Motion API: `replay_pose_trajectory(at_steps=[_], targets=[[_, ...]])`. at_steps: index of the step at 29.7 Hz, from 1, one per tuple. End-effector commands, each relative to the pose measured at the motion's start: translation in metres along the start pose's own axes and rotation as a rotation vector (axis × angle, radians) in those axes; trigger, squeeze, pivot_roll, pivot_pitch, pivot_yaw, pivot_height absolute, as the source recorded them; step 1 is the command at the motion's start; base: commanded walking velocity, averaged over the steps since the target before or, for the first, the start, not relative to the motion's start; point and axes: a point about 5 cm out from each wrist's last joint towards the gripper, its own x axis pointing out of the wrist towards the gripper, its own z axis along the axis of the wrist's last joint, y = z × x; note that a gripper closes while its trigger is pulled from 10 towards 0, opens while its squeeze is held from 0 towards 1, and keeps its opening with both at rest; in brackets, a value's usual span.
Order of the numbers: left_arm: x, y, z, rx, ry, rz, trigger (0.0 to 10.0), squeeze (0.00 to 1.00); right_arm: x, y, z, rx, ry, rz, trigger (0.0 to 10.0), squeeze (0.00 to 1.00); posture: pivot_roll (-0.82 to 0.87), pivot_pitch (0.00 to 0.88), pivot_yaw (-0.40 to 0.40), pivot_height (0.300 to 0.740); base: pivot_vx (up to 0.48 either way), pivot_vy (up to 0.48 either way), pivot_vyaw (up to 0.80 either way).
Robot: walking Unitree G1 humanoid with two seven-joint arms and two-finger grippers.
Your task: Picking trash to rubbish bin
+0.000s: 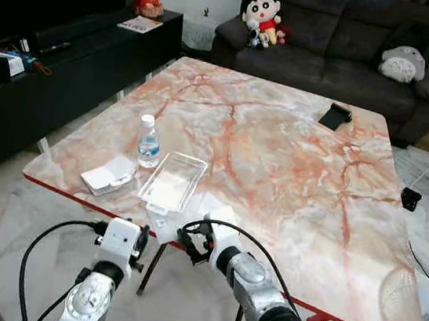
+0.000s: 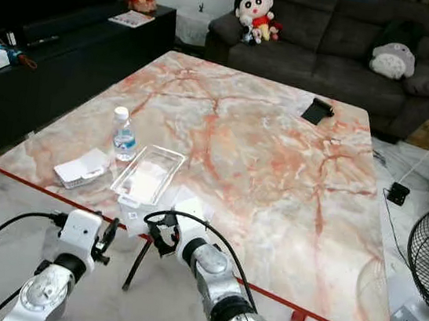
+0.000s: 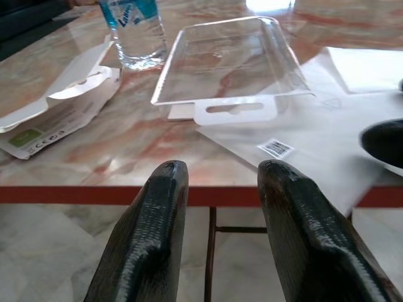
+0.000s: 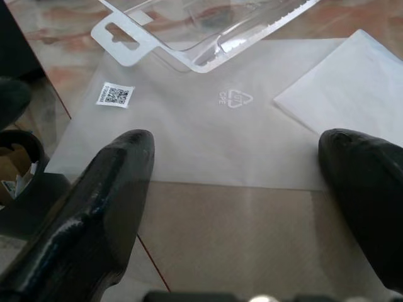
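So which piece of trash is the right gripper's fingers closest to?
The flat translucent plastic bag hanging over the table's near edge; the right gripper is open around it.

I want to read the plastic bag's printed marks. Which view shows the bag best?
The right wrist view: the plastic bag lies close, its code label and recycling mark plain. The left wrist view shows its label; the eye views show it small at the table edge.
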Motion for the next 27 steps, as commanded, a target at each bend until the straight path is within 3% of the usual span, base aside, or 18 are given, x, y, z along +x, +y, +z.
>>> replay_pose_trajectory(at_steps=[1,6,14,15,16,27], targets=[[-0.004,0.002,0.004,0.005,0.0,-0.017,10.0,0.0,0.009,0.027,0.005,0.033,-0.008,0.058,10.0,0.0,0.11,0.038,-0.072,0.74,0.0,0.0,0.0],[-0.015,0.005,0.007,0.017,0.009,-0.042,10.0,0.0,0.01,0.029,0.005,0.032,-0.009,0.064,10.0,0.0,0.12,0.041,-0.074,0.74,0.0,0.0,0.0],[-0.015,0.004,0.014,0.022,0.013,-0.062,10.0,0.0,0.01,0.031,0.005,0.031,-0.007,0.071,10.0,0.0,0.13,0.038,-0.075,0.74,0.0,0.0,0.0],[-0.015,0.003,0.015,0.023,0.013,-0.065,10.0,0.0,0.01,0.031,0.005,0.031,-0.008,0.072,9.2,0.0,0.13,0.038,-0.075,0.74,0.0,0.0,0.0],[-0.013,0.003,0.016,0.024,0.012,-0.068,10.0,0.0,0.01,0.031,0.005,0.031,-0.01,0.074,0.0,0.0,0.13,0.038,-0.075,0.74,0.0,0.0,0.0],[-0.011,0.001,0.02,0.03,0.013,-0.082,10.0,0.0,0.009,0.03,0.004,0.028,-0.009,0.073,0.0,0.0,0.13,0.038,-0.073,0.74,0.0,0.0,0.0]])
